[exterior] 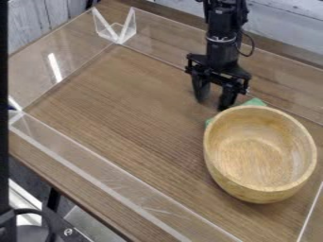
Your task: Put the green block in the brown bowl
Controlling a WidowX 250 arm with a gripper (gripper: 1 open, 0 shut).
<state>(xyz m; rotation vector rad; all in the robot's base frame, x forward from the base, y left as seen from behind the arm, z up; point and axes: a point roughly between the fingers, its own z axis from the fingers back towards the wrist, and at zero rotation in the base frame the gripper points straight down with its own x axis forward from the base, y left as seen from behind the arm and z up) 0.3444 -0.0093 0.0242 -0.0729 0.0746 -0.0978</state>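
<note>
fingers of the black metal two-fingered gripper (pixel 214 95) stand parted above the brown wooden tabletop (pixel 113 104), and nothing shows between them, so the hand reads as released. bright green, matte, flat block (pixel 255 101) shows just beyond the far rim of the large round light-brown wooden bowl (pixel 262 151), on the side facing the gripper. the bowl hides part of it; green appears at two spots along that rim, and i cannot tell for certain that both belong to one piece. if they do, its long axis runs slantwise, from lower left to upper right in the view. the larger green patch lies near the hand, to its right. the coming move, i judge, calls for a short shift that way, jaws turned across that slant, without the fingers knocking the rim.
</note>
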